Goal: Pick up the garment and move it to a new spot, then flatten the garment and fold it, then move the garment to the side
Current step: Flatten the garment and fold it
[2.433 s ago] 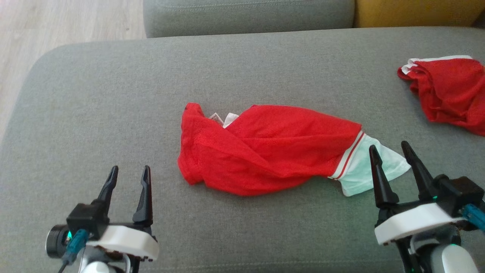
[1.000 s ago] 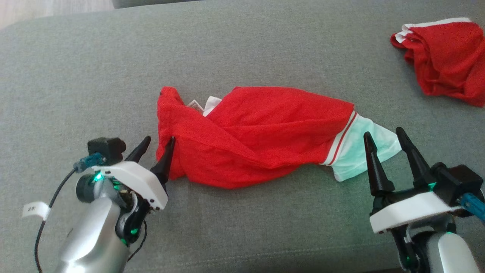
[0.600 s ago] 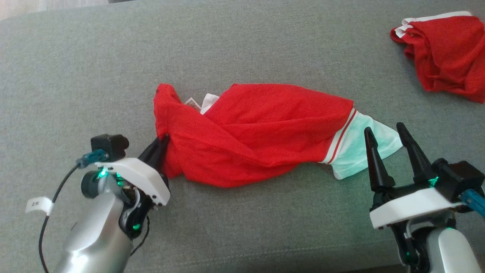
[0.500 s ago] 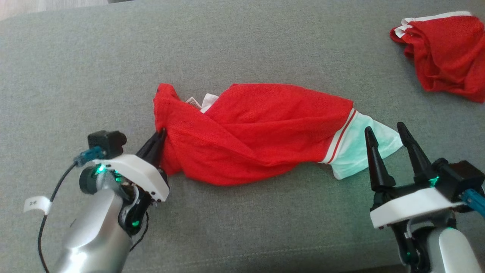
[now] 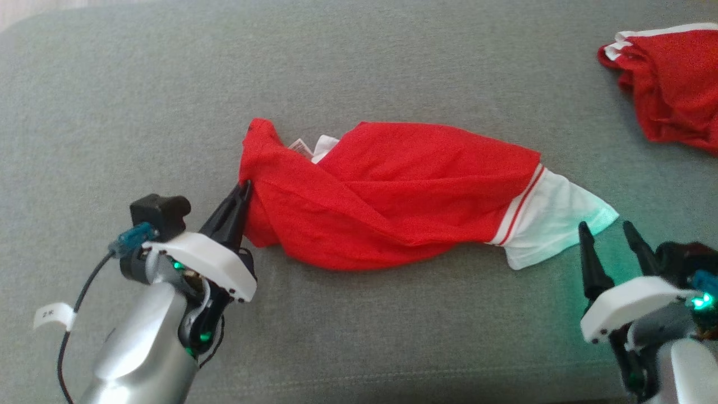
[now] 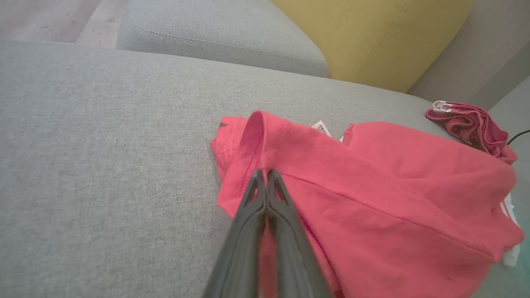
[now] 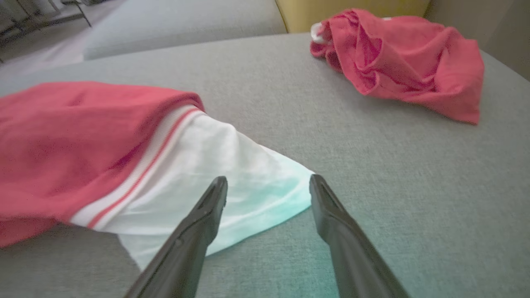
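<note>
Over on the left, the left gripper (image 5: 243, 191) is lying low over the grey sofa cushion (image 5: 129, 101). Its two dark fingers are pressing together and pinching the left edge of the red garment (image 5: 392, 196), right at a stitched fold. The garment is lying crumpled and twisted across the middle of the cushion, running left to right, with a small white label (image 5: 300, 147) peeking out near its far left end. At its right end a white section (image 5: 555, 227), edged by a red-and-white striped band, is spreading out flat on the cushion. Just on the near side of that white corner, the right gripper (image 5: 606, 227) is pointing at it with fingers spread wide, gripping nothing, and a green glow is falling on the cloth. At the far right, a second red garment (image 5: 673, 90) is sitting bunched up, well apart.
</note>
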You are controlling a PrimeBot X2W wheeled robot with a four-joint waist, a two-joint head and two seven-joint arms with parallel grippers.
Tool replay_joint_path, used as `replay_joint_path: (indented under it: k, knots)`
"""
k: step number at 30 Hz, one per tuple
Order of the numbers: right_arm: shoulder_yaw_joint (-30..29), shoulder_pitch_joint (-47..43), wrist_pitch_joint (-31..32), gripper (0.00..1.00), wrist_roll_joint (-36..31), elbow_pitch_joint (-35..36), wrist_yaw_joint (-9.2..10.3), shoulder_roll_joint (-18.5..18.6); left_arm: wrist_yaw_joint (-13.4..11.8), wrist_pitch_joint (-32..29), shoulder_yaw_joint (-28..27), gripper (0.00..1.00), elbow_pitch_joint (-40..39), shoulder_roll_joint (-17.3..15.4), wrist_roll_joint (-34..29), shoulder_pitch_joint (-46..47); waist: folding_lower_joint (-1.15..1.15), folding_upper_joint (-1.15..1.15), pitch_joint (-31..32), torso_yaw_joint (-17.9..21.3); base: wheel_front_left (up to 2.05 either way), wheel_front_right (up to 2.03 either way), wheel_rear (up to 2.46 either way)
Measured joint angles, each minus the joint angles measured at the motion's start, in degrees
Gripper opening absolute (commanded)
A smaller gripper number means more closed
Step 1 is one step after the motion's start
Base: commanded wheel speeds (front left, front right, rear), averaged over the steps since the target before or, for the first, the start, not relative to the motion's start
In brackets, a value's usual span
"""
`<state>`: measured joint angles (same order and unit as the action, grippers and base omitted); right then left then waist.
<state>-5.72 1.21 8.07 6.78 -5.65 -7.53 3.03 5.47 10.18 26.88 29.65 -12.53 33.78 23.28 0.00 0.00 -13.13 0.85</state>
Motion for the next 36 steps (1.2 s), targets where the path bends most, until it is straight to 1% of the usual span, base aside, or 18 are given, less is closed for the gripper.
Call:
replay_joint_path:
  k: [4, 9, 15, 18, 19, 20, 21, 24, 28, 31, 36]
  knots:
    - [-1.4, 3.5, 2.8, 1.00, -0.7, -3.8, 0.00, 1.2, -0.5, -0.2, 0.3, 0.00, -2.5, -0.1, -0.4, -1.3, 0.00, 0.00, -0.7, -1.2, 0.00, 0.00, 0.00]
    - [-4.6, 6.4, 8.6, 1.00, -2.3, -7.2, 0.00, 1.3, -1.0, -0.5, 0.4, 0.00, -5.2, -0.4, -0.4, -1.6, 0.00, 0.00, -1.6, -2.3, 0.00, 0.00, 0.00]
    - [-7.5, 6.7, 13.3, 1.00, -2.9, -8.5, 0.00, 1.1, -1.5, -0.5, 0.5, 0.00, -7.3, -1.0, -0.4, -1.9, 0.00, 0.00, -2.4, -2.8, 0.00, 0.00, 0.00]
    - [-8.3, 8.7, 15.2, 1.00, -2.6, -9.5, 0.00, 1.0, -1.5, -0.5, 0.7, 0.00, -8.1, -1.3, -0.4, -1.9, 0.00, 0.00, -2.7, -2.9, 0.00, 0.00, 0.00]
    - [-8.3, 9.1, 15.4, 0.92, -2.4, -9.6, 0.00, 1.0, -1.6, -0.5, 0.7, 0.00, -8.4, -1.4, -0.4, -1.9, 0.00, 0.00, -2.7, -2.9, 0.00, 0.00, 0.00]
    - [-8.3, 9.3, 15.4, 0.42, -1.8, -9.7, 0.00, 1.0, -1.6, -0.5, 0.7, 0.00, -8.9, -1.6, -0.4, -2.0, 0.00, 0.00, -2.8, -2.9, 0.00, 0.00, 0.00]
    - [-8.3, 9.3, 15.4, 0.00, -1.7, -9.9, 0.00, 1.0, -1.6, -0.5, 0.7, 0.00, -9.2, -1.8, -0.4, -2.1, 0.00, 0.00, -2.8, -3.0, 0.00, 0.00, 0.00]
    - [-8.3, 9.7, 14.4, 0.00, -0.4, -10.0, 0.00, 1.0, -1.6, -0.5, 0.7, 0.00, -9.9, -2.1, -0.4, -2.2, 0.00, 0.00, -2.9, -3.1, 0.00, 0.00, 0.00]
    - [-9.3, 9.8, 11.0, 0.00, 1.2, -8.9, 0.00, 0.9, -1.6, -0.5, 0.6, 0.00, -11.9, -3.1, -0.3, -3.2, 0.00, 0.00, -2.4, -3.3, 0.00, 0.00, 0.00]
    - [-9.8, 9.8, 8.1, 0.00, 2.7, -5.0, 0.00, 0.9, -2.2, -0.5, 0.4, 0.00, -14.1, -4.1, -0.3, -4.4, 0.00, 0.00, -1.6, -3.3, 0.00, 0.00, 0.00]
    - [-9.7, 9.8, 5.9, 0.00, 4.4, 4.2, 0.00, 0.3, -3.5, -1.5, 0.1, 0.00, -19.4, -6.3, -0.3, -5.8, 0.00, 0.00, 0.1, -2.8, 0.00, 0.00, 0.00]
